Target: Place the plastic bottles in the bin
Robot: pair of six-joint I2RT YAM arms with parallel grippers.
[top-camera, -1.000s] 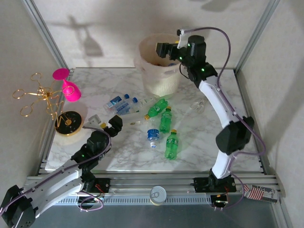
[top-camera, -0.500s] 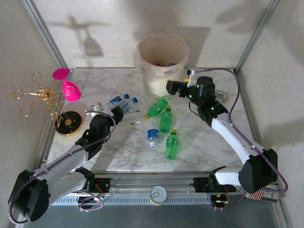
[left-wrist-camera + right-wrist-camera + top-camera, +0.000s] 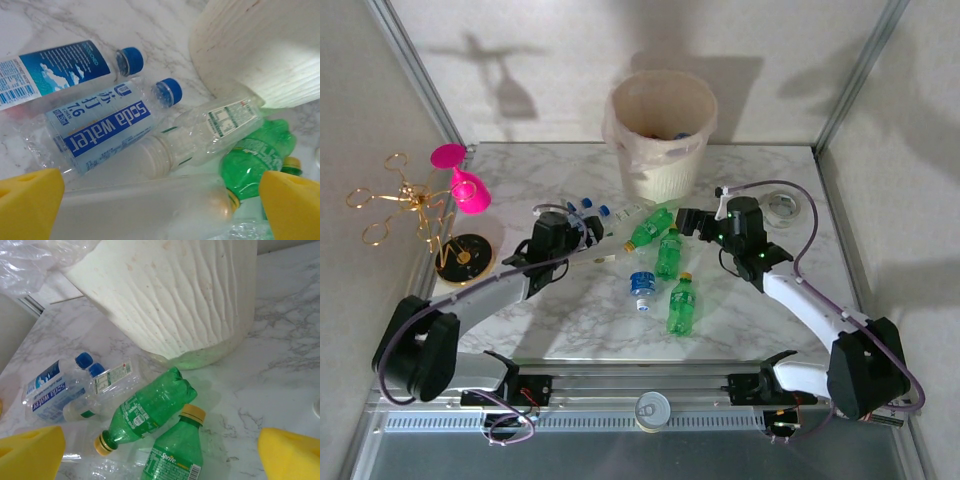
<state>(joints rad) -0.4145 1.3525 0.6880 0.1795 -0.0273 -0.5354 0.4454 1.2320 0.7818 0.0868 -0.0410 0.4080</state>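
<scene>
Right gripper (image 3: 686, 220) has dropped from over the bin (image 3: 665, 175) to the green bottles (image 3: 651, 229); left gripper (image 3: 582, 226) reached the clear bottles (image 3: 100, 125); both wide open, empty; next pickups pending.

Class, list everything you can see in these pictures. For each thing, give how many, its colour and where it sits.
table: one, white-grey marble, under everything.
bin: one, cream-white with a plastic liner, far middle of the table.
green bottles: three, green with yellow caps, lying centre, on the near side of the bin.
clear bottles: about four, most with blue labels or caps, lying left of the green ones.
crushed bottle: one, clear with a blue label, centre.
bottles in the bin: count unclear, bits of blue and brown.
goblet: one, pink, far left.
wire stand: one, gold on a black round base, left edge.
tape ring: one, clear, far right.
left fingers: two, yellow, open, over the clear bottles.
right fingers: two, yellow, open, by the green bottles.
</scene>
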